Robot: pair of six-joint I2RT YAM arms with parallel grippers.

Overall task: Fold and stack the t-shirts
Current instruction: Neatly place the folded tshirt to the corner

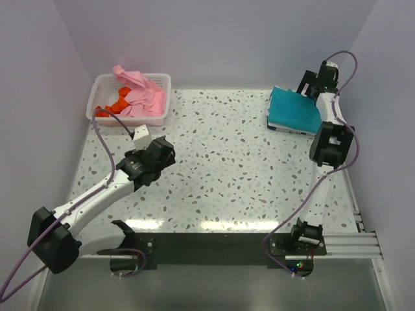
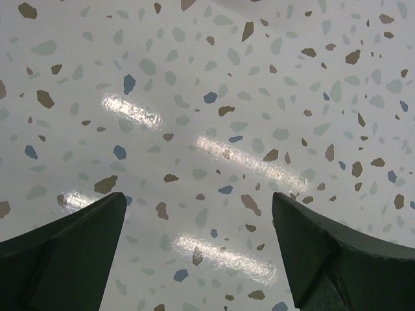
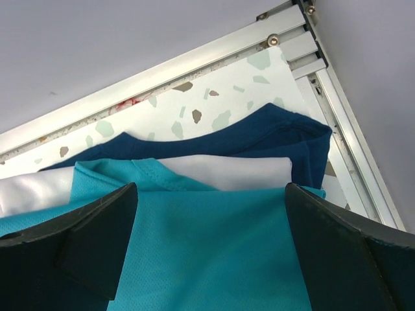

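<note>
My left gripper [image 2: 198,197]: fingers spread wide apart with nothing between them, hanging over a bare patch of the speckled table [image 1: 227,168], left of centre and in front of the basket.
My right gripper [image 3: 211,188]: fingers also wide apart and gripping nothing, poised just above the teal t-shirt at the far right corner. I cannot tell whether the fingertips touch the cloth.
Teal t-shirt [image 1: 295,110]: folded into a flat rectangle on top of the stack at the far right corner of the table. Its collar edge shows in my right wrist view.
White t-shirt [image 3: 233,173]: folded, directly under the teal one, with a strip of it showing past the teal edge.
Dark blue t-shirt [image 3: 272,133]: at the bottom of the stack on the table, sticking out beyond the white one toward the corner rail.
Pink t-shirt [image 1: 146,97]: unfolded and crumpled, heaped in the basket and poking up over its far rim.
Orange-red t-shirt [image 1: 117,103]: bunched in the basket beside and partly under the pink one.
Basket [image 1: 104,81]: white slatted plastic, standing at the far left corner of the table, well apart from the stack.
</note>
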